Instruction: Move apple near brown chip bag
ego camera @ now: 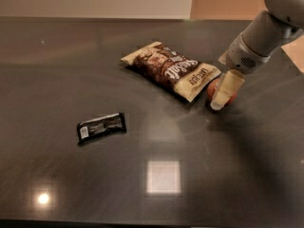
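The brown chip bag (168, 69) lies flat on the dark table (152, 175), right of the middle, with its tan end toward the right. The red apple (212, 88) rests on the table just off that tan end, close to touching it. My gripper (221, 98) comes down from the upper right and stands over and around the apple, hiding most of it.
A small black wrapped bar (101, 127) lies on the table to the left of the middle. The table's far edge meets a pale wall, and its right edge runs close behind my arm (259, 39).
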### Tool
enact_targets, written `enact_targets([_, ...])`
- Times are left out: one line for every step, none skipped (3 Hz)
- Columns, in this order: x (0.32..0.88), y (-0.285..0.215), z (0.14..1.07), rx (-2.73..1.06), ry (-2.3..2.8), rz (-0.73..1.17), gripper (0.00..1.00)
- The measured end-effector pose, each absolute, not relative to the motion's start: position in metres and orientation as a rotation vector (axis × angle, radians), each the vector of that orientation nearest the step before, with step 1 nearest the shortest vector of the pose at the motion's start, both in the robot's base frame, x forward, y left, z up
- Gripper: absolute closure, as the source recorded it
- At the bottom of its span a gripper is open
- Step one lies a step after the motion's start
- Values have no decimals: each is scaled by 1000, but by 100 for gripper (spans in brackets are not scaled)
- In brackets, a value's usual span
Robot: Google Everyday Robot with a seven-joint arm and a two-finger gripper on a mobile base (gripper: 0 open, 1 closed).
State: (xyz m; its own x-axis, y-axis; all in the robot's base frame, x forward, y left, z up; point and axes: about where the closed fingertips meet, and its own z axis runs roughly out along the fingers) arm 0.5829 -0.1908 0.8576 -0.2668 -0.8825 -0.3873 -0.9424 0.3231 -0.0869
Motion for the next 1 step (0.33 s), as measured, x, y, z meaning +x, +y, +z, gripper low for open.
enact_targets([583, -191, 858, -1623, 2230, 227, 0])
